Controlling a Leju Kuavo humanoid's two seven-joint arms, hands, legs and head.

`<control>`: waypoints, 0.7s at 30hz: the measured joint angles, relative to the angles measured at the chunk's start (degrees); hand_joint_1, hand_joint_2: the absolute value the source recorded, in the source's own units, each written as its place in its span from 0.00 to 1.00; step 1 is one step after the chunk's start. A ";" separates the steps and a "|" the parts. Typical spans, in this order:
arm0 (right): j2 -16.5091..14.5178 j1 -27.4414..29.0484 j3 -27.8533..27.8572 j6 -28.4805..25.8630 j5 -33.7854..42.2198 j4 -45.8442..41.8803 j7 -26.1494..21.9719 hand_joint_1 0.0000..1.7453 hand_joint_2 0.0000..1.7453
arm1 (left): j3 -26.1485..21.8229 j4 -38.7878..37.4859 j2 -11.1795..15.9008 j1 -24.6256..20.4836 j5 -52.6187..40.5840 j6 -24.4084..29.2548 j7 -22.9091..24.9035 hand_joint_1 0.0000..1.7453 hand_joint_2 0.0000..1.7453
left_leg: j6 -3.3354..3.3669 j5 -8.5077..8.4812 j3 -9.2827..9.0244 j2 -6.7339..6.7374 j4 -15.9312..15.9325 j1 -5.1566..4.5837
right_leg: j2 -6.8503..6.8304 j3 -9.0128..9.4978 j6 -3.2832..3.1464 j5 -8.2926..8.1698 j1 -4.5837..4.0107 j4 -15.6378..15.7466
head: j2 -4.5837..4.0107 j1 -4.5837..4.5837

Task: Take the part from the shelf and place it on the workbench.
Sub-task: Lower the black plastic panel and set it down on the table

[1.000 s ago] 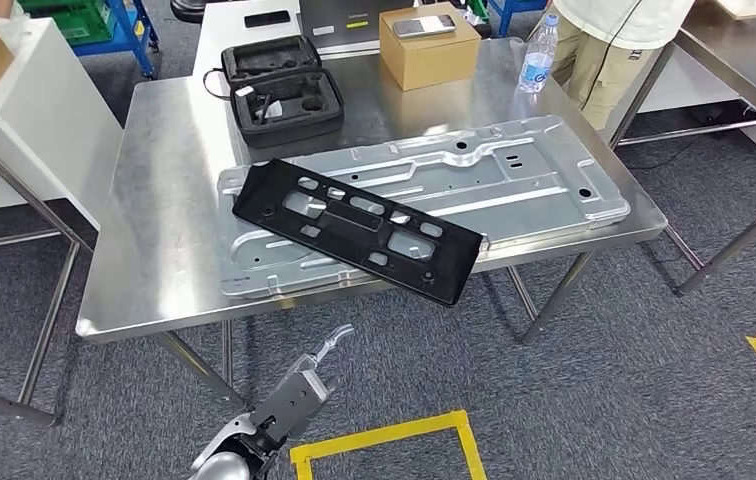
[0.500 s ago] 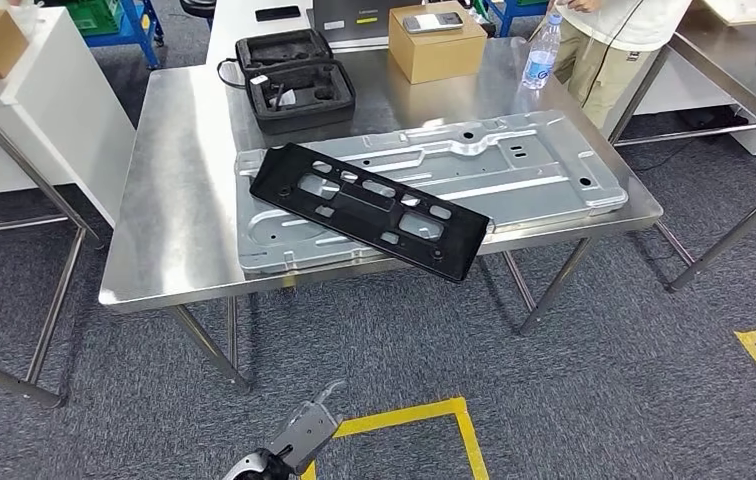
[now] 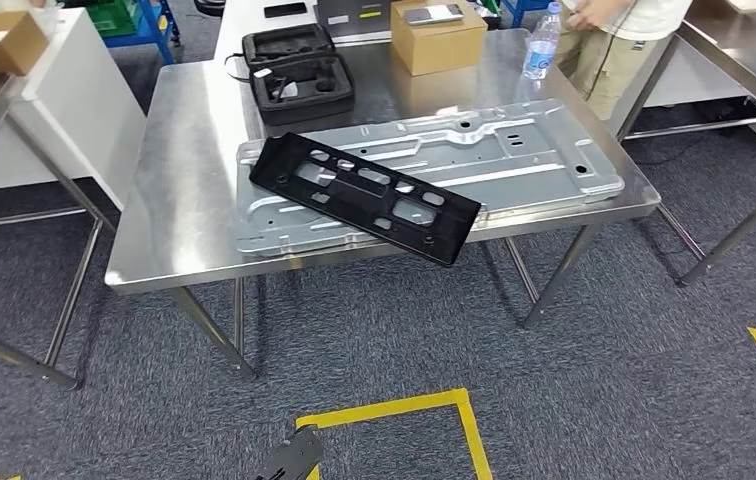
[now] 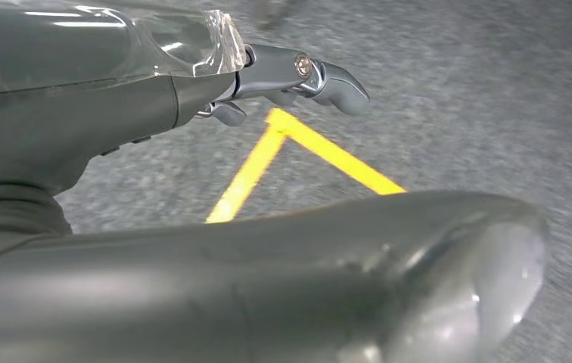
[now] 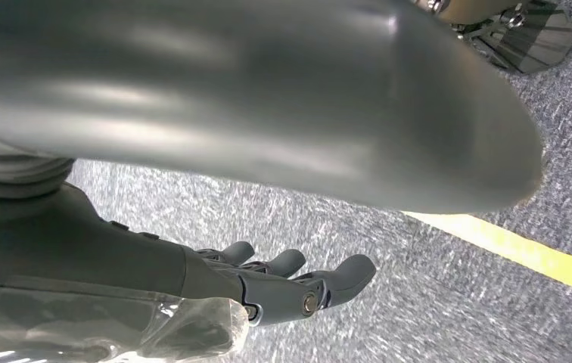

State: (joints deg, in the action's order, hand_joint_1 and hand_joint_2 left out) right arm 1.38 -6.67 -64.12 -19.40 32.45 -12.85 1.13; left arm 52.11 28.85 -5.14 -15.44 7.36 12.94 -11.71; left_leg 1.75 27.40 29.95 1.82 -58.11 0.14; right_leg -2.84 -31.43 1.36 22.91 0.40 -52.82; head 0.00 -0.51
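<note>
The black plastic part (image 3: 364, 195), a long flat frame with several cut-outs, lies slanted across a silver sheet-metal panel (image 3: 524, 160) on the steel workbench (image 3: 179, 200). One end of the part juts slightly past the bench's front edge. My left hand (image 3: 292, 462) hangs low in front of the bench, well away from the part. In the left wrist view the left hand (image 4: 283, 72) holds nothing, with fingers stretched over grey carpet. In the right wrist view my right hand (image 5: 283, 283) also hangs over the carpet with fingers apart, holding nothing.
A black foam-lined case (image 3: 299, 75), a cardboard box (image 3: 438, 35) and a water bottle (image 3: 542, 45) stand at the bench's back. A person (image 3: 614, 40) stands behind its far right corner. Yellow floor tape (image 3: 394, 408) lies before the bench. A white cabinet (image 3: 74, 110) stands left.
The whole picture has shifted, so the camera has moved and the bench now sits higher and farther off. My left hand has dropped to the picture's bottom edge.
</note>
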 joint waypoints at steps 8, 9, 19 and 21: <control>-0.03 0.02 -0.01 -0.04 0.07 0.00 0.11 0.00 0.00 | -0.05 -4.40 -0.89 0.85 -1.01 2.16 4.41 0.00 0.00 | 2.69 -3.43 -1.04 -0.59 5.73 -0.19 | 0.72 -2.90 2.16 4.68 0.09 -6.52 | 0.00 -0.18; -0.04 0.11 -0.01 -0.05 0.08 0.00 0.21 0.00 0.00 | -0.05 -4.92 -0.94 1.00 -0.99 2.45 5.07 0.00 0.00 | 2.87 -3.77 -0.56 -0.94 5.70 -0.20 | 1.44 -4.41 2.33 7.41 0.13 -10.76 | 0.00 -0.22; -0.23 0.56 -0.02 -0.22 0.92 0.00 0.75 0.00 0.00 | -0.09 -9.38 -0.69 4.41 0.37 4.91 10.71 0.00 0.00 | 1.14 -6.42 2.37 -4.90 5.00 -0.62 | 5.10 4.95 1.07 4.27 0.06 0.38 | 0.00 -0.12; -0.44 0.55 -0.02 -0.23 1.02 0.00 0.78 0.00 0.00 | -0.11 -10.05 -0.42 5.16 0.45 4.91 10.89 0.00 0.00 | 0.53 -5.69 3.07 -4.79 3.94 -0.40 | 4.26 4.49 0.29 3.71 0.19 0.32 | 0.00 -0.05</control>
State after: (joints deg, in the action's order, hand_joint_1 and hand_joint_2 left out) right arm 0.93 -6.12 -64.14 -19.63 33.47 -12.85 1.91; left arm 52.00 18.80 -5.56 -10.28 7.80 17.85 -0.82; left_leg 2.28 21.71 33.03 -2.97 -54.17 -0.27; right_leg 1.42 -26.94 1.65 26.62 0.60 -52.50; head 0.00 -0.56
